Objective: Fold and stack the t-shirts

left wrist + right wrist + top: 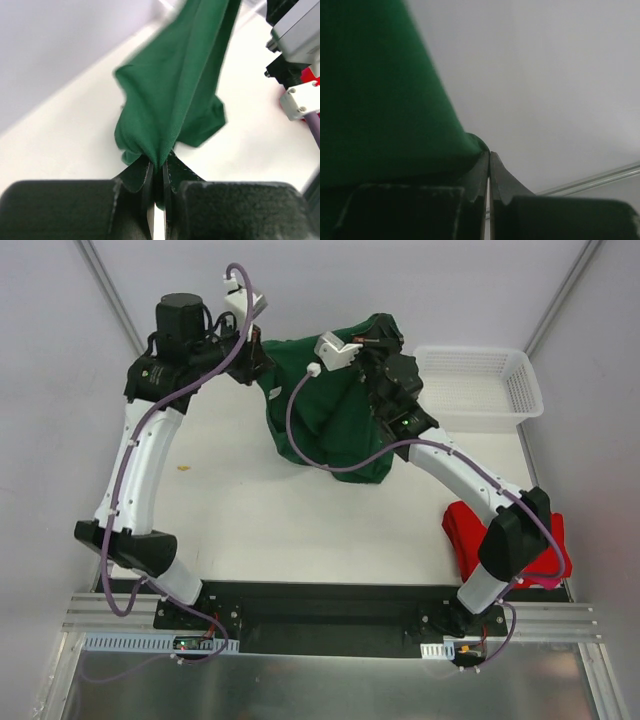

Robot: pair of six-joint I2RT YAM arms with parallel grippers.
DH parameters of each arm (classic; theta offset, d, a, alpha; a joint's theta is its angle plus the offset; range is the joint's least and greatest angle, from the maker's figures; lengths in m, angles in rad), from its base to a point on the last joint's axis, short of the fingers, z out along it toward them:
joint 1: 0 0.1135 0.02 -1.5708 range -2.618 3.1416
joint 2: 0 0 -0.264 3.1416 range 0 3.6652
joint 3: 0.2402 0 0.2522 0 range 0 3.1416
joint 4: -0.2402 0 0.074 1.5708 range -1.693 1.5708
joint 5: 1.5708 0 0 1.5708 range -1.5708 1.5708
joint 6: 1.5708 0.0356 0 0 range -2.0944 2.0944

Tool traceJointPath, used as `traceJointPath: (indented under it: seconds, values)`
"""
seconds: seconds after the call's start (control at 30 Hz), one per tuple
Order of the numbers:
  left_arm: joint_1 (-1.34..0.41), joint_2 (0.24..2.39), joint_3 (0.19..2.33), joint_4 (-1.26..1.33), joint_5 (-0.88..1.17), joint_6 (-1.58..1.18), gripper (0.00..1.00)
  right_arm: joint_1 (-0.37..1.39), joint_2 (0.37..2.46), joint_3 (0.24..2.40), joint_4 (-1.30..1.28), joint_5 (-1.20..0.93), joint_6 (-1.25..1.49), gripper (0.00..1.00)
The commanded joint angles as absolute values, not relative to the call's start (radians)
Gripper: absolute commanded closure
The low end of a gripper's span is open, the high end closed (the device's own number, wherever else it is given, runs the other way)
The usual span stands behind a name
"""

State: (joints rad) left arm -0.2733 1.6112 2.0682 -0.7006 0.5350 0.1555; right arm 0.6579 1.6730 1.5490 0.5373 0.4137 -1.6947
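Observation:
The dark green t-shirt [330, 415] hangs bunched over the far middle of the table, lifted between both grippers. My left gripper [262, 358] grips its left end; in the left wrist view the jaws [161, 167] are shut on a gathered fold of the green cloth [175, 85]. My right gripper [378, 338] holds the shirt's upper right end; in the right wrist view its fingertips [489, 155] are pressed together with green cloth [380, 100] bulging at the tips. The red t-shirt [466, 530] lies folded at the table's near right, partly hidden by the right arm.
A white mesh basket [480, 420] stands at the far right of the table. The right arm's wrist [300, 30] shows close beside the hanging shirt in the left wrist view. Grey walls enclose the table on three sides.

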Motion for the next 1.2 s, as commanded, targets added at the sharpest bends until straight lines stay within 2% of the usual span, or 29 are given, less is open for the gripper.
traceJointPath:
  seconds: [0.0, 0.33, 0.53, 0.9, 1.17]
  values:
    - [-0.27, 1.536, 2.069, -0.716, 0.345, 0.314, 1.0, 0.655, 1.545, 1.537, 0.585, 0.456, -1.724, 0.99]
    - [-0.27, 1.458, 2.077, -0.759, 0.305, 0.402, 1.0, 0.653, 1.482, 1.626, 0.63, 0.488, -1.859, 0.99]
    - [-0.271, 1.355, 2.085, -0.758, 0.261, 0.507, 1.0, 0.664, 1.398, 1.658, 0.699, 0.35, -1.98, 0.99]
    - [-0.27, 1.198, 2.106, -0.635, 0.163, 0.672, 1.0, 0.67, 1.235, 1.563, 0.713, -0.084, -2.252, 0.99]
    - [-0.272, 1.08, 2.045, -0.477, 0.121, 0.818, 1.0, 0.672, 1.239, 1.73, 0.597, -0.202, -2.411, 0.99]
